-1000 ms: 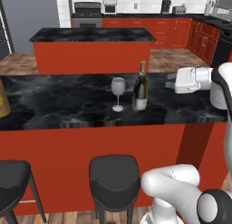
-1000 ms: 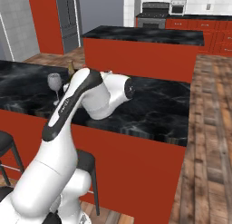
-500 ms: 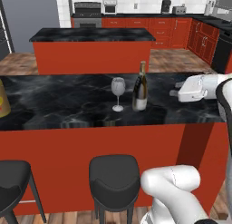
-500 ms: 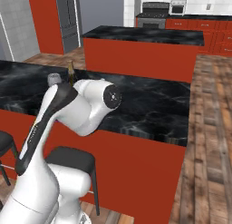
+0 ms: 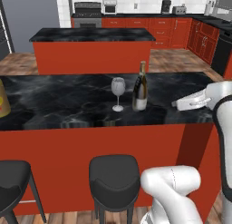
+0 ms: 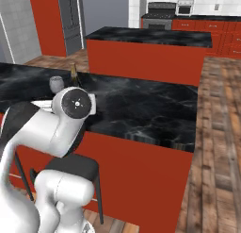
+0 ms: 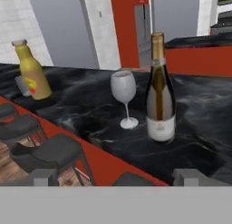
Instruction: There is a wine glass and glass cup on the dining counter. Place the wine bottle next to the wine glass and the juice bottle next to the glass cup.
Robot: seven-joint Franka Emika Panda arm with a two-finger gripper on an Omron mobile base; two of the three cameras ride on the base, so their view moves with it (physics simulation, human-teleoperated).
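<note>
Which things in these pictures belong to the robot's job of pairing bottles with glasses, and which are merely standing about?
Belonging to the job:
wine bottle
wine glass
juice bottle
glass cup
dining counter
open pincer

Standing about:
bar stools
red island
stove

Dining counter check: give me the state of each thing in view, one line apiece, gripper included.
wine bottle: upright on the dining counter, beside the wine glass, not held.
wine glass: upright, looks empty.
juice bottle: upright, capped, far along the counter.
glass cup: upright, next to the juice bottle, partly hidden behind it.
gripper: open, holding nothing, off to one side of the wine bottle.
</note>
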